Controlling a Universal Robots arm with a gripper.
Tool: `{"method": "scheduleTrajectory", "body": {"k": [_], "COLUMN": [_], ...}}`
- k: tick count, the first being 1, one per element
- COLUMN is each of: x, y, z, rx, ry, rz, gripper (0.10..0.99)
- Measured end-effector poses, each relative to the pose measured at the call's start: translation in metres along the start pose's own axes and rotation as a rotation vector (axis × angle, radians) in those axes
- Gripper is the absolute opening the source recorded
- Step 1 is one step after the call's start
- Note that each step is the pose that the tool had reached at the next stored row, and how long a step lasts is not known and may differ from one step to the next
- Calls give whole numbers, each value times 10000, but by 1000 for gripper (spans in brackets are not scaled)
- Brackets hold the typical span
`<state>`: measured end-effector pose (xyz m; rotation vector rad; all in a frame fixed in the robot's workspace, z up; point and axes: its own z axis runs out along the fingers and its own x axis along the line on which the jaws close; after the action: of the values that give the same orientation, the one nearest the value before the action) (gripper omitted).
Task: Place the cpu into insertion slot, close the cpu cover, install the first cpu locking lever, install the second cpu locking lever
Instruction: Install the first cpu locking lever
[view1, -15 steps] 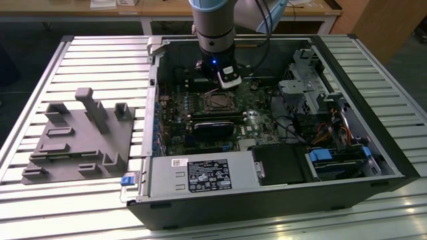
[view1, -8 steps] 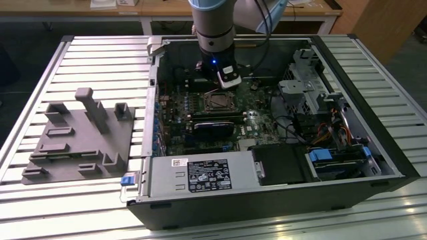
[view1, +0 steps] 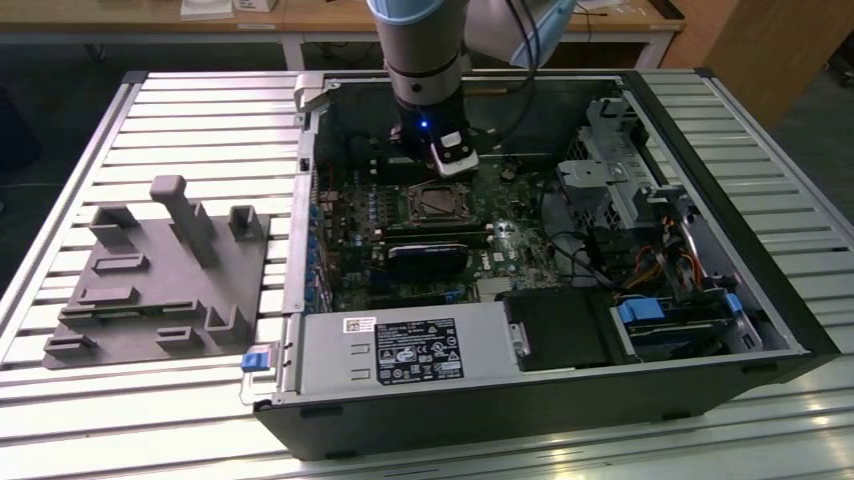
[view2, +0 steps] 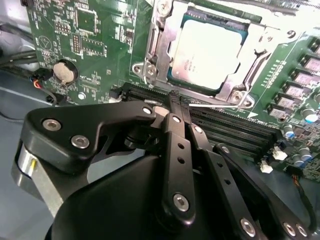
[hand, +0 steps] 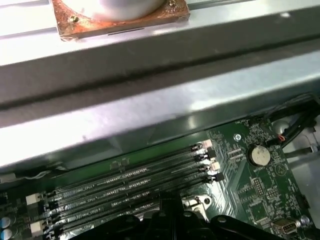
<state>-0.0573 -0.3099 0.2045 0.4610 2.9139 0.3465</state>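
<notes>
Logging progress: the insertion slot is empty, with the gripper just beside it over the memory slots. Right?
Not empty. In the second wrist view the cpu sits in the insertion slot, with the gripper just beside it over the memory slots.

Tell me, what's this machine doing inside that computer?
A robot arm reaches into the open computer case. Its end effector, closed, hangs just beside the insertion slot on the green board. The cpu lies in the slot, with the cpu cover down around it.
</notes>
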Motion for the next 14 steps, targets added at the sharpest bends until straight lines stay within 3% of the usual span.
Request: {"method": "scheduleTrajectory", "body": {"k": [5, 14], "x": [41, 92], "y": [30, 60], "z": [17, 40], "rx": [4, 148], "ry": [-101, -317], "rz": [-27, -104], "gripper": [106, 106]}}
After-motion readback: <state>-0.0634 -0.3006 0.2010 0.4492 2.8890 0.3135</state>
